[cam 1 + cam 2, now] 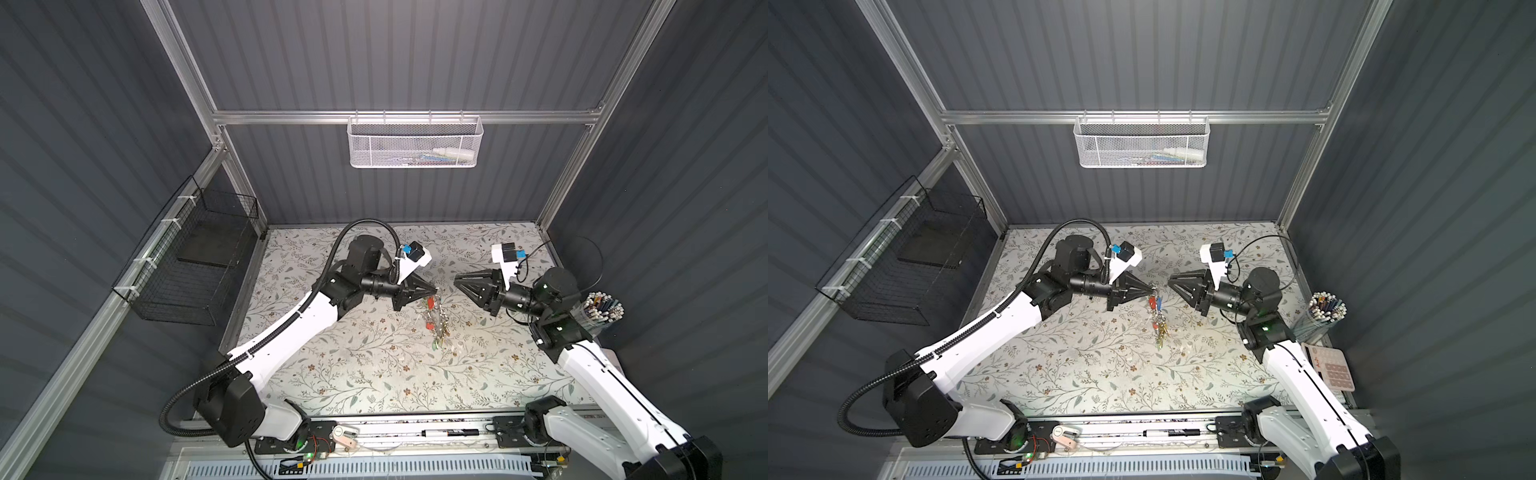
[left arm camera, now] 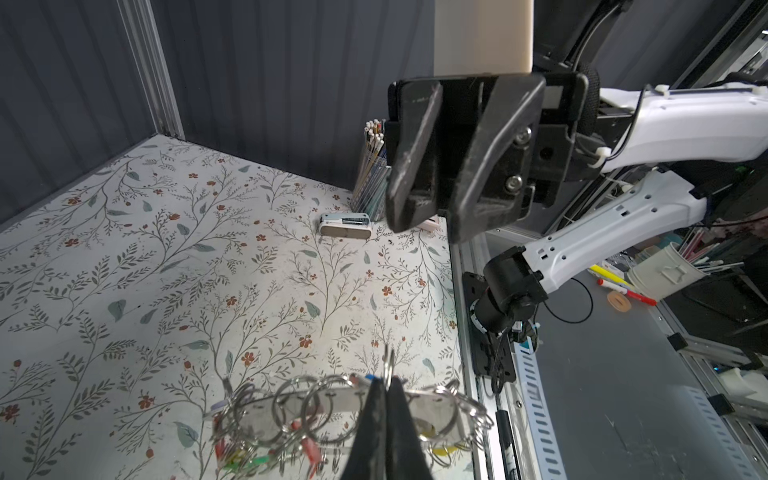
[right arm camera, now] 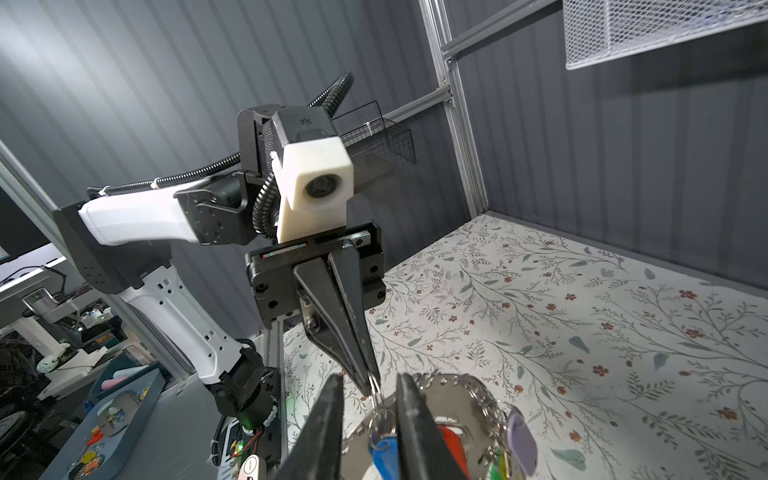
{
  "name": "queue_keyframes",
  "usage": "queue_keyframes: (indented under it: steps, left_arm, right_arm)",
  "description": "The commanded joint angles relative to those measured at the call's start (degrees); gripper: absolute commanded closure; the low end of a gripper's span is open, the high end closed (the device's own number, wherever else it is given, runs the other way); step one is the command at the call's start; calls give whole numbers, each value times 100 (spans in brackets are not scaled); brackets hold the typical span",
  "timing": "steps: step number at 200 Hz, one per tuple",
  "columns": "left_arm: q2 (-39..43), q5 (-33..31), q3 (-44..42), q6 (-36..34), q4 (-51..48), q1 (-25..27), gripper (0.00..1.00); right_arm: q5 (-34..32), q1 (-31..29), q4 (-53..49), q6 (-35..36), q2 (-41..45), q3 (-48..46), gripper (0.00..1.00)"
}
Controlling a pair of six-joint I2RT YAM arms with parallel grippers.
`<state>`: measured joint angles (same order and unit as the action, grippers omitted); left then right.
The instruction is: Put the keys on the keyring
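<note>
The keyring, a flat grey metal plate rimmed with split rings and coloured tags, hangs above the floral mat in both top views. My left gripper is shut on a thin split ring at the plate's top edge and carries the whole bunch. The keys' blue tag hangs on a small ring just under that grip, against the plate. My right gripper is open, its jaws still short of the blue tag. In a top view it faces the left gripper closely.
A cup of pens stands at the mat's right edge, with a stapler and a calculator nearby. A black wire basket hangs on the left wall and a white mesh basket on the back rail. A marker lies on the front rail.
</note>
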<state>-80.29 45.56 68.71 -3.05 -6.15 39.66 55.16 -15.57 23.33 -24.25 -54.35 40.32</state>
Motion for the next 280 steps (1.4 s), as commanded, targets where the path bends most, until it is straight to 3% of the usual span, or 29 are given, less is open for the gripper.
queue_keyframes:
  steps: [1, 59, 140, 203, 244, 280]
  left_arm:
    - [252, -190, -474, 1013, 2084, 105, 100]
    - [343, -664, -1370, 2203, 4333, 209, 100]
    - [103, -662, -1422, 2667, 4986, 230, 100]
    - [-12, -618, -1292, 2680, 4882, 267, 100]
    - [-47, -620, -1318, 2687, 4847, 290, 100]
    - [-82, -597, -1308, 2672, 4840, 310, 100]
  right_arm:
    - [101, 2, 229, -209, 0, -161, 75]
    - [118, -42, 193, -225, -129, -344, 71]
    - [-158, -177, 224, -86, -251, -643, 58]
    - [-230, -344, 375, -45, -443, -508, 48]
    - [-279, -461, 378, -35, -546, -445, 50]
    - [-305, -464, 398, -42, -592, -408, 62]
